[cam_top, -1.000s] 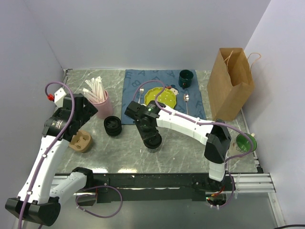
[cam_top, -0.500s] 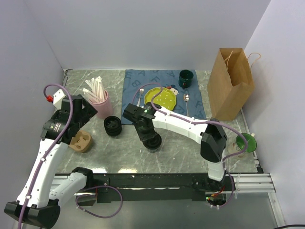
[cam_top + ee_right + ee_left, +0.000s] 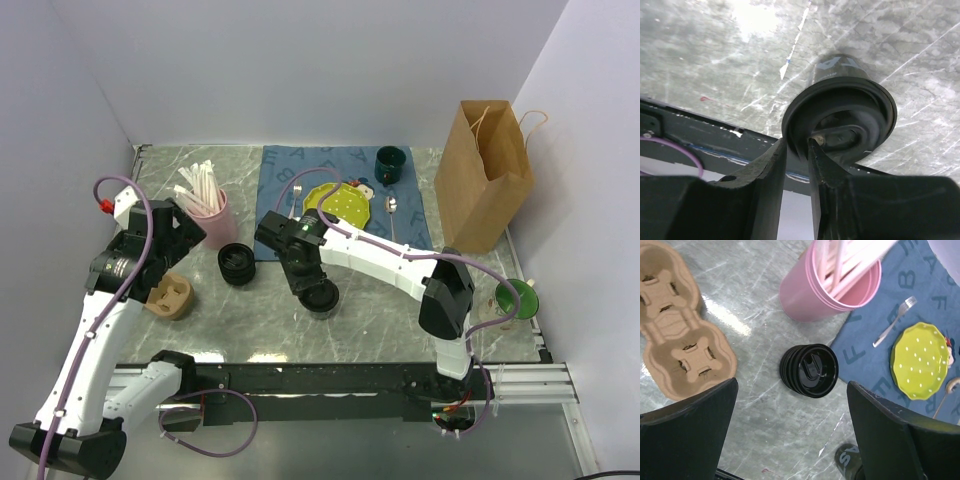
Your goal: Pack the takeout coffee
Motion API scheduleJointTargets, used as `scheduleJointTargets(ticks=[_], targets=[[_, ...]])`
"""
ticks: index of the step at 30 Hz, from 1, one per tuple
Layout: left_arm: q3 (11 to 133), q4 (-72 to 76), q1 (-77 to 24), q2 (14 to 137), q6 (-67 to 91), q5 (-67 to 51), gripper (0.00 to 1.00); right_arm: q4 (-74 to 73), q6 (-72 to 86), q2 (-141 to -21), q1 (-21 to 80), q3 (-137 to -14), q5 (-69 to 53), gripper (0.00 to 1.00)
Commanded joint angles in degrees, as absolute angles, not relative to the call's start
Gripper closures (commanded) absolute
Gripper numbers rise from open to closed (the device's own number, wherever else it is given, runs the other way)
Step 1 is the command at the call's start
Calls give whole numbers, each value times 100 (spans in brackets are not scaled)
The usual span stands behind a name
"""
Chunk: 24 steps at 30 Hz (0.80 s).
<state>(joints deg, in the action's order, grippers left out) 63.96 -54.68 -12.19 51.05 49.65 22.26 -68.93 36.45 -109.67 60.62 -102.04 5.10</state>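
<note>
Between my right fingers (image 3: pixel 765 190), takeout coffee (image 3: pixel 840 120) lid: glossy black plastic, smooth. Fingers themselves matt black plastic. Surface (image 3: pixel 715 65) beyond them: polished grey marble look, fine scratches, glare. Beside my left fingers (image 3: pixel 685 430), carrier (image 3: pixel 680 325): matt, rough brown pulp.

Open counter (image 3: pixel 250 325) lower centre. Pink cup (image 3: pixel 213 224), cup carrier (image 3: pixel 170 297) crowd left. Right gripper (image 3: pixel 318 288) on takeout coffee (image 3: pixel 324 298), plus arm, blocks the middle.

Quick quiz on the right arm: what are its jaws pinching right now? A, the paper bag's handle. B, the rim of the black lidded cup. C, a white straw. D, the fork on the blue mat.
B: in the right wrist view the right gripper has its jaws closed on the lid rim of the black lidded cup, one inside the rim and one outside.
</note>
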Motion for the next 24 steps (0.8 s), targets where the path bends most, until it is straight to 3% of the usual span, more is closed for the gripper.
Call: scheduleJointTargets(ticks=[1, 13, 19, 24], targets=[[6293, -5221, -1213, 4966, 4773, 1934, 3, -7084, 3753, -10776, 6108, -10486, 615, 68], [6179, -5002, -1213, 5019, 4650, 1644, 3, -7242, 3727, -10863, 6100, -10450, 817, 68], [6038, -4773, -1222, 5045, 4447, 1012, 1, -7225, 3735, -10767, 6082, -10239, 879, 68], [5740, -4413, -1222, 4983, 4272, -93, 7, -7303, 3735, -10626, 6021, -10257, 923, 68]])
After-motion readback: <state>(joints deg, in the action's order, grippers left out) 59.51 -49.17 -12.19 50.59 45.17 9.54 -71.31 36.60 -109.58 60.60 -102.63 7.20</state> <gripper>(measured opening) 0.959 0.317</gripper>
